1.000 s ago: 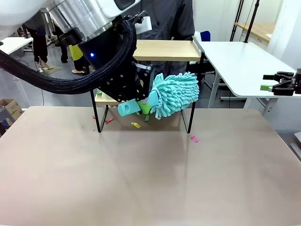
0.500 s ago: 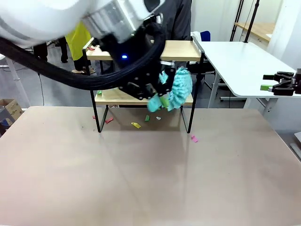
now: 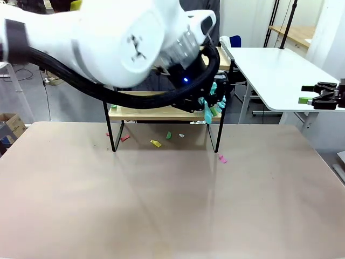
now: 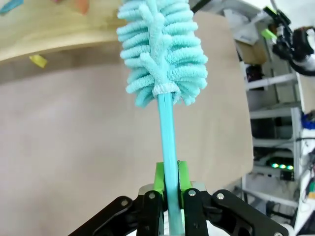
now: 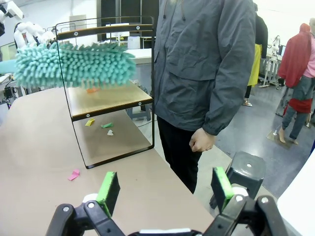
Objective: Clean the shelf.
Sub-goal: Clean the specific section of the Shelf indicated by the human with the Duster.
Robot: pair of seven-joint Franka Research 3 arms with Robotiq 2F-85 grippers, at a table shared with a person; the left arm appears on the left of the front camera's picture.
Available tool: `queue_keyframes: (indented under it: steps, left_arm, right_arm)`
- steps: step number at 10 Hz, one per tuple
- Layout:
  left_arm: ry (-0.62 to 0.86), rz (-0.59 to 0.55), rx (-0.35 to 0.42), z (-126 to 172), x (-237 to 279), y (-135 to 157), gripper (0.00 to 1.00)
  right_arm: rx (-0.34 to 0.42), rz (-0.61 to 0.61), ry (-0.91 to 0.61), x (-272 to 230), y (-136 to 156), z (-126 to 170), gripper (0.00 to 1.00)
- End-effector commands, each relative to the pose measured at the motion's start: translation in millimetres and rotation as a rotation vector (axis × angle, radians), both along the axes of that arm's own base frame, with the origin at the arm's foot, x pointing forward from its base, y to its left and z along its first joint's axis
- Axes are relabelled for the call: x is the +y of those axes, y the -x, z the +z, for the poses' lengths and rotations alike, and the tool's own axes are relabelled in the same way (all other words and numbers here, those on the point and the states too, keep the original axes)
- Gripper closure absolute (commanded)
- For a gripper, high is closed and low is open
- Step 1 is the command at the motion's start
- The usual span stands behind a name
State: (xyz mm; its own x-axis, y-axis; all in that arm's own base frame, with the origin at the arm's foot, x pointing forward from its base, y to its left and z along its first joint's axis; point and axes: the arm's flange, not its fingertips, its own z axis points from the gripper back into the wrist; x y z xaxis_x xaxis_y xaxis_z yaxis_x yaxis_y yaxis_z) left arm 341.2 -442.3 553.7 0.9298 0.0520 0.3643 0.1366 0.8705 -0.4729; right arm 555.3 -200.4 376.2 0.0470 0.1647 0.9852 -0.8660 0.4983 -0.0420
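Two wooden boards on one shelf [image 3: 161,112], upright at 12 o'clock of the table [image 3: 172,205] in the front view, long axis running 9 to 3, open front facing 6.

One teal duster [image 4: 165,49], clamped by its thin handle between the green pads of the left gripper [image 4: 170,177]. Fluffy head pointing to 12 in the left wrist view, toward a board edge. Seen from the right wrist, head lying 9 to 3 between the two boards, just above the lower one.

Five paper scraps on the table in the front view: one red scrap [image 3: 124,138] by the 9 o'clock leg; one yellow scrap [image 3: 156,143], one green scrap [image 3: 168,135] and one white scrap [image 3: 181,135] under the lower board; one pink scrap [image 3: 222,158] near the 3 o'clock leg, toward 6. One orange scrap [image 5: 92,90] on the lower board.

At 3 o'clock, well apart from the shelf, the right gripper [image 3: 308,94], jaws spread wide, nothing between them.

One person [image 5: 206,73] in a grey jacket just beyond the shelf, one hand [image 5: 202,140] down at the side.
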Motion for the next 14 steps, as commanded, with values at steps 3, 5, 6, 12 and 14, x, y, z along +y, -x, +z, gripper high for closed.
queue_keyframes:
  steps: [3, 5, 6, 12, 14]
  left_arm:
    - [-0.028, 0.145, -0.046, -22, -47, -29, 0.87]
    - [-0.033, 0.148, 0.0, -39, -56, -35, 0.87]
    - [-0.007, 0.14, 0.033, -45, -58, -37, 0.87]
    - [-0.023, 0.114, 0.076, -59, -37, -44, 0.87]
    - [-0.042, 0.138, 0.115, -66, -8, -51, 0.87]
  right_arm:
    - [-0.001, 0.003, 0.005, 2, 0, 2, 0.0]
    - [-0.001, 0.003, 0.005, 2, 0, 2, 0.0]
    - [-0.001, 0.003, 0.005, 2, 0, 2, 0.0]
    - [-0.001, 0.003, 0.005, 2, 0, 2, 0.0]
    - [-0.001, 0.003, 0.005, 2, 0, 2, 0.0]
